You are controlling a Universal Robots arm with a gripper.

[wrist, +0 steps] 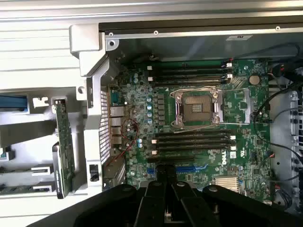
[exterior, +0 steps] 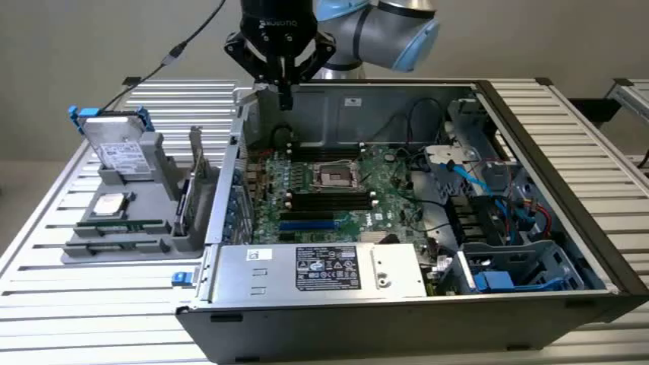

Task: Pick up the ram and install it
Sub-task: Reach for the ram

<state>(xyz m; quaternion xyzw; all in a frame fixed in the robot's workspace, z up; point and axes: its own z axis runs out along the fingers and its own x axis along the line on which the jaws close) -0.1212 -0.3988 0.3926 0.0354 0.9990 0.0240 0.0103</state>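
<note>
Slatted table (exterior: 568,137), open case (exterior: 406,319) on it. Gripper (exterior: 286,101) is closed and empty, hanging over the motherboard. It is well apart from the rams (exterior: 121,226), which lie in a grey fixture (exterior: 152,171) at the exterior view's left.

Risks:
- closed fingers could shove a ram;
- they could clip the upright board (wrist: 64,146) nearby;
- tilted seating could jam a slot.

Counts: two rams, one drive (exterior: 114,148), one board, two slot banks (wrist: 191,142), one socket (wrist: 196,108).

case (exterior: 335,114): showing bare matt grey sheet metal | surface (exterior: 102,304): showing ribbed, lightly shining metal | motherboard (exterior: 390,179): gleaming green lacquer | hand (exterior: 287,103): looking matt black
</note>
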